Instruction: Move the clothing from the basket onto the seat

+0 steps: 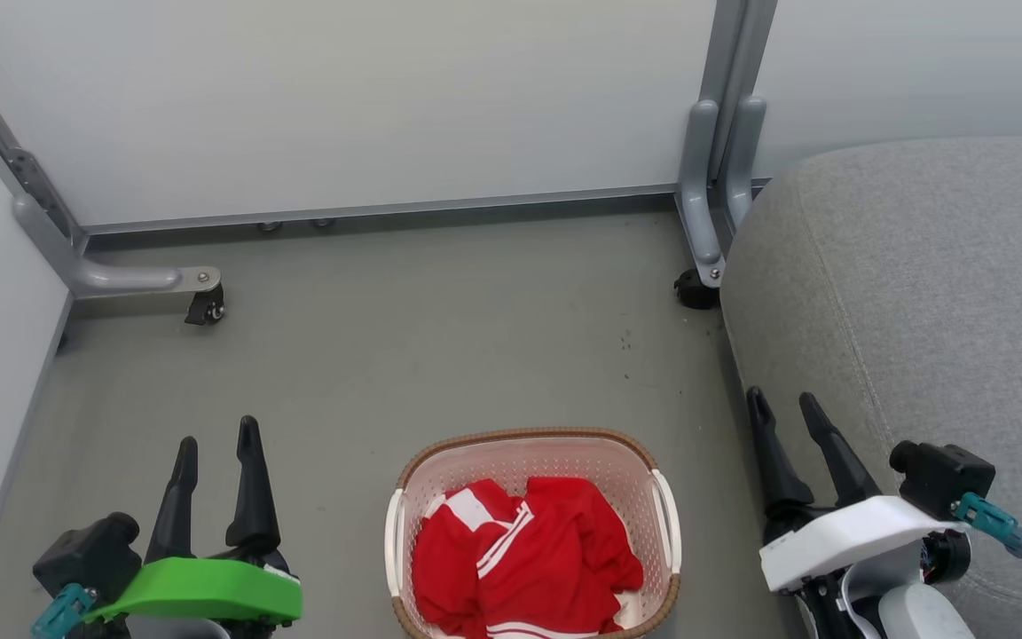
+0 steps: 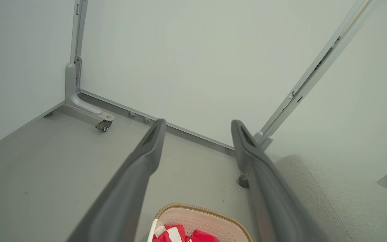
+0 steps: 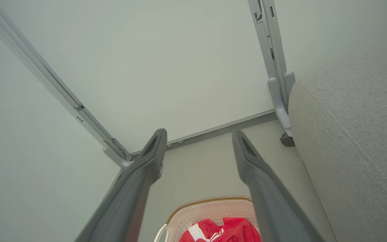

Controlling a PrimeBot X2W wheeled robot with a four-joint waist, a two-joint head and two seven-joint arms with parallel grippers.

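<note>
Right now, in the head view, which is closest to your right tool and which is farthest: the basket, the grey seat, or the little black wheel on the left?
1. Grey fabric sofa seat, just right of the right tool.
2. Cream plastic laundry basket, on the floor to its left.
3. Small black caster wheel, far left by the wall.

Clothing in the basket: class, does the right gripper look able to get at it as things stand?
Probably yes. The right gripper is open and empty beside the basket, the clothing lies uncovered in its open top, and nothing stands between them.
</note>
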